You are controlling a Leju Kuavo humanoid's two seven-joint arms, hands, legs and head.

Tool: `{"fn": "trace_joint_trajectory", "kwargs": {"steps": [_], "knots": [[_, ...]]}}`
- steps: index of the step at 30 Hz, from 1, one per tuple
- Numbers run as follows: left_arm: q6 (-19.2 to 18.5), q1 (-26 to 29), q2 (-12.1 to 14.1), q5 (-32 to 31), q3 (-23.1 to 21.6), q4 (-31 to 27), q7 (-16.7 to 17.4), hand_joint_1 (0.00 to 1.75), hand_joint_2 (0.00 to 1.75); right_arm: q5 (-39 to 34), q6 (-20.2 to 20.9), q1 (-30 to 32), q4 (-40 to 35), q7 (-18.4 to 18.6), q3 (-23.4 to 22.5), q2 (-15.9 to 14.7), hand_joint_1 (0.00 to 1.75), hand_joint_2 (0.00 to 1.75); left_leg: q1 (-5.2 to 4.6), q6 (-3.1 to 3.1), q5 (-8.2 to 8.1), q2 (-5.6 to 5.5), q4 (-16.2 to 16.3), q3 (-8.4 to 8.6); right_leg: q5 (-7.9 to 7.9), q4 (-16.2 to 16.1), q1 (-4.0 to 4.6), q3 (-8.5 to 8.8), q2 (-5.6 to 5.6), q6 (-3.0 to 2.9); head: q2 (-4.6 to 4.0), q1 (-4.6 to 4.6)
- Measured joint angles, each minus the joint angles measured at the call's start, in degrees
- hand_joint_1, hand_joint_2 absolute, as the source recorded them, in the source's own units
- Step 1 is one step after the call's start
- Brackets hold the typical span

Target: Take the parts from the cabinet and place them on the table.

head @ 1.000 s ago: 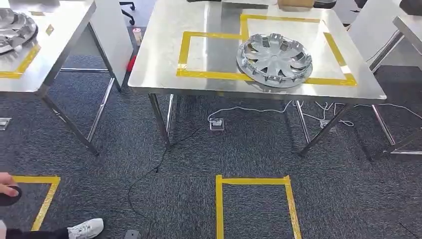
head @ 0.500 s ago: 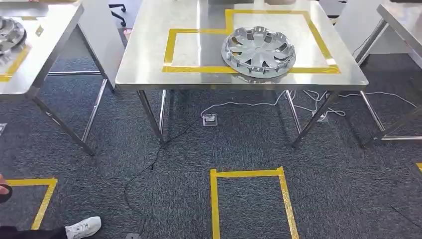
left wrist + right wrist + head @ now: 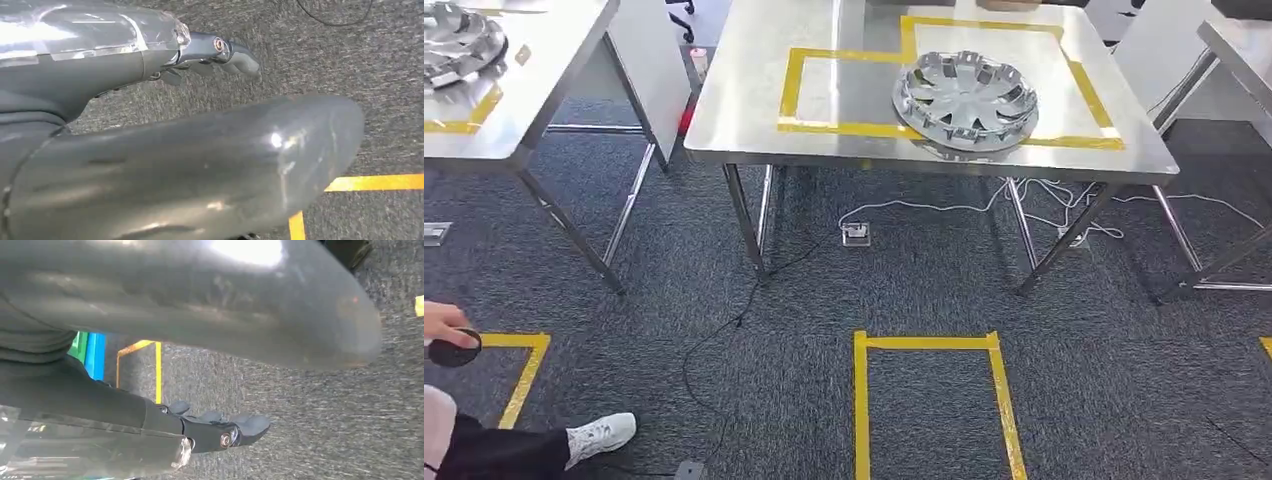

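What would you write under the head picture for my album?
A shiny hubcap sits on a steel table marked with yellow tape, over grey carpet.

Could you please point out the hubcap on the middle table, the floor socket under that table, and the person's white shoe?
hubcap [image 3: 965,99]: head view, on its centre hub.
floor socket [image 3: 856,233]: head view, on its top plate.
white shoe [image 3: 601,436]: head view, on its upper.

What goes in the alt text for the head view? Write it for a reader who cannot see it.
A silver plastic wheel cover lies inside yellow tape on a steel table over dark carpet. A second wheel cover sits on another table at left; a person's hand holds a black disc at bottom left.
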Motion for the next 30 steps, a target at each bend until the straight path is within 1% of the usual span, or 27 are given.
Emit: {"fn": "trace_joint_trajectory", "kwargs": {"steps": [1,2,5,6,7,8,9,10,11,12,13,14,15,16,17,18,19,20,21,22,23,25,26,27,28,29,30], "knots": [[-0.1,0.0,0.0,0.0,0.0,0.0,0.0,0.00,0.00,0.0,0.0,-0.1,0.0,0.0,-0.1,0.0,0.00,0.00,0.02,-0.17,0.19,0.04,-0.1,-0.05,0.47,-4.4,0.23,2.15,0.03,-0.64,0.00,0.28],[-0.2,-0.1,-0.1,0.0,0.0,0.0,0.0,0.00,0.00,0.0,0.0,-0.3,0.0,0.0,-0.4,0.0,0.00,0.00,-0.19,-0.55,0.42,0.03,0.1,-0.32,0.25,-5.3,0.40,2.58,0.01,-1.01,0.00,0.26],[-0.2,0.0,-0.2,0.0,0.0,0.0,0.0,0.00,0.00,0.0,0.0,-0.1,0.0,0.0,-0.5,0.0,0.00,0.00,-0.01,-1.76,1.33,0.17,-0.2,-0.69,0.45,-5.4,0.55,2.05,0.01,-1.48,0.00,0.35],[-0.2,0.0,-0.2,0.0,0.0,0.0,0.0,0.00,0.00,0.0,0.0,0.0,0.0,0.0,-0.6,0.1,0.00,0.00,-0.22,-2.06,1.11,0.18,-0.1,-0.82,1.40,-6.6,0.29,2.33,-0.13,-1.90,0.00,0.41],[-0.2,0.0,-0.2,0.0,0.0,0.0,0.0,0.00,0.00,0.0,0.1,0.0,0.1,0.1,-0.8,0.1,0.00,0.00,-0.05,-2.24,-0.11,0.16,0.6,-1.26,1.98,-7.0,0.09,2.19,-0.47,-1.97,0.00,0.16],[-0.2,0.0,-0.2,0.0,0.0,0.0,0.0,0.00,0.00,0.0,0.1,0.0,0.1,0.1,-0.9,0.0,0.00,0.00,-0.04,-2.42,-2.54,0.09,2.9,-2.08,2.34,-7.2,0.10,1.79,-0.42,-2.28,0.00,-0.35],[-0.2,0.0,-0.2,0.0,0.0,0.0,0.0,0.00,0.00,0.0,0.1,-0.1,0.0,0.1,-0.9,0.1,0.00,0.00,0.00,-2.54,-5.32,0.07,6.8,-3.57,2.62,-7.1,0.16,1.32,-0.47,-2.48,0.00,-1.19],[-0.2,0.0,-0.1,0.0,0.0,0.0,0.0,0.00,0.00,0.0,0.1,-0.1,0.0,0.1,-0.9,0.1,0.00,0.00,0.00,-2.66,-7.61,0.05,11.1,-5.15,2.87,-7.0,0.24,0.86,-0.48,-2.49,0.00,-1.75],[-0.2,0.0,-0.1,0.0,0.0,0.0,0.0,0.00,0.00,0.1,0.1,-0.1,0.1,0.1,-0.9,0.1,0.00,0.00,0.00,-2.79,-9.02,0.05,14.5,-6.20,3.11,-6.9,0.33,0.39,-0.50,-2.53,0.00,-2.01],[-0.2,0.0,-0.1,0.0,0.0,0.0,0.0,0.00,0.00,0.2,0.2,-0.1,0.1,0.1,-0.9,0.1,0.00,0.00,-0.01,-2.86,-8.81,0.06,15.4,-6.07,3.22,-6.6,0.34,-0.10,-0.51,-2.44,0.00,-2.10],[-0.2,0.0,-0.1,0.0,0.0,0.0,0.0,0.00,0.00,0.3,0.2,0.0,0.1,0.1,-0.9,0.1,0.00,0.00,-0.01,-2.86,-7.41,0.09,13.7,-4.77,3.30,-6.3,0.34,-0.49,-0.50,-2.34,0.00,-2.17],[-0.2,0.0,-0.1,0.0,0.0,0.0,0.0,0.00,0.00,0.4,0.2,0.0,0.1,0.1,-1.0,0.1,0.00,0.00,0.02,-2.82,-5.20,0.13,9.9,-2.20,3.34,-5.9,0.30,-0.83,-0.48,-2.26,0.00,-2.32],[-0.2,0.0,-0.1,0.0,0.0,0.0,-0.2,0.00,0.00,0.4,0.3,0.0,0.1,0.1,-1.0,0.2,0.00,0.00,0.11,-2.78,-3.09,0.18,5.1,0.73,3.28,-5.5,0.26,-1.09,-0.47,-2.15,0.00,-2.47],[-0.1,0.0,-0.1,0.0,0.0,0.0,-0.3,0.00,0.00,0.5,0.3,0.0,0.1,0.1,-1.0,0.3,0.00,0.00,0.22,-2.67,-2.44,0.16,1.0,2.99,3.13,-4.9,0.28,-1.33,-0.46,-1.89,0.00,-2.63],[-0.1,-0.1,-0.1,0.0,0.0,0.0,-0.5,0.00,0.00,0.5,0.3,-0.1,0.1,0.1,-1.0,0.4,0.00,0.00,-0.03,-2.40,-3.23,0.11,-0.2,3.27,2.92,-4.2,0.76,-1.86,-0.36,-1.45,0.00,-2.84],[-0.1,-0.1,-0.1,0.0,0.0,0.0,-0.8,0.00,0.00,0.7,0.3,-0.2,0.1,0.0,-1.0,0.4,0.00,0.00,0.04,-1.69,-2.99,0.08,0.1,3.06,3.12,-4.0,0.72,-2.15,-0.29,-1.29,0.00,-2.62],[-0.1,0.0,-0.1,0.0,0.0,0.0,-0.8,0.00,0.00,1.0,0.3,-0.1,0.1,0.0,-1.0,0.4,0.00,0.00,-0.10,-1.39,-2.84,0.04,0.1,2.96,3.31,-4.1,0.60,-2.15,-0.28,-1.01,0.00,-2.23],[-0.1,0.1,0.0,0.0,0.0,0.0,-0.8,0.00,0.00,1.1,0.2,-0.1,0.1,0.0,-1.0,0.4,0.00,0.00,-0.24,-1.08,-2.65,0.04,0.1,2.91,3.55,-4.2,0.46,-2.13,-0.27,-0.66,0.00,-2.19],[-0.1,0.1,0.0,0.0,0.0,0.0,-0.8,0.00,0.00,1.2,0.2,0.0,0.1,0.0,-1.0,0.3,0.00,0.00,-0.01,-0.55,-2.31,0.05,-0.1,2.78,3.56,-4.1,0.43,-2.21,-0.19,-0.53,0.00,-2.32],[-0.1,0.0,0.0,0.1,0.0,0.0,-0.8,0.00,0.00,1.5,0.1,0.0,0.1,0.0,-1.2,0.3,0.00,0.00,0.20,-0.17,-2.05,0.10,-0.2,2.67,2.57,-3.4,0.37,-2.54,-0.06,-0.16,0.00,-2.45],[-0.1,0.0,0.0,0.1,0.0,0.0,-0.8,0.00,0.00,1.6,0.0,0.0,0.1,0.0,-1.4,0.3,0.00,0.00,0.22,0.16,-1.85,0.08,-0.2,2.43,0.20,-0.7,0.29,-3.51,-0.09,0.34,0.00,-1.91],[-0.1,0.0,-0.2,0.2,0.0,0.0,-0.7,0.00,0.00,1.7,-0.1,-0.1,0.1,0.0,-1.4,0.4,0.00,0.00,0.20,0.43,-1.60,0.11,-0.1,1.91,-4.66,8.1,0.03,-6.90,-0.11,0.95,0.00,-1.29],[-0.1,0.0,-0.2,0.2,0.0,0.0,-0.7,0.00,0.00,1.8,-0.1,0.0,0.1,0.0,-1.4,0.4,0.00,0.00,0.17,0.42,-1.49,0.15,-0.1,1.72,-6.13,11.9,-0.03,-8.26,-0.11,1.07,0.00,-1.20],[-0.1,0.1,-0.1,0.2,0.0,0.0,-0.7,0.00,0.00,1.9,-0.1,0.1,0.1,0.0,-1.4,0.4,0.00,0.00,0.16,0.37,-1.44,0.14,-0.1,1.65,-6.22,13.3,-0.07,-8.56,-0.11,1.09,0.00,-1.09],[-0.1,0.1,-0.1,0.2,0.0,0.0,-0.7,0.00,0.00,2.1,-0.1,0.2,0.1,0.0,-1.5,0.4,0.00,0.00,0.15,0.32,-1.40,0.11,-0.1,1.63,-4.93,12.1,-0.08,-7.68,-0.11,0.91,0.00,-0.92],[-0.1,0.1,-0.1,0.2,0.0,0.0,-0.7,0.00,0.00,2.1,-0.1,0.1,0.1,0.0,-1.6,0.4,0.00,0.00,0.10,0.22,-1.34,0.05,-0.1,1.67,-2.55,8.4,-0.06,-5.74,-0.10,0.58,0.00,-0.81],[-0.1,0.1,-0.1,0.2,0.0,0.0,-0.7,0.00,0.00,2.1,-0.1,0.1,0.1,0.0,-1.8,0.4,0.00,0.00,0.03,0.18,-1.32,0.01,-0.1,1.83,0.25,3.0,-0.02,-3.05,-0.09,0.10,0.00,-0.66]]}}
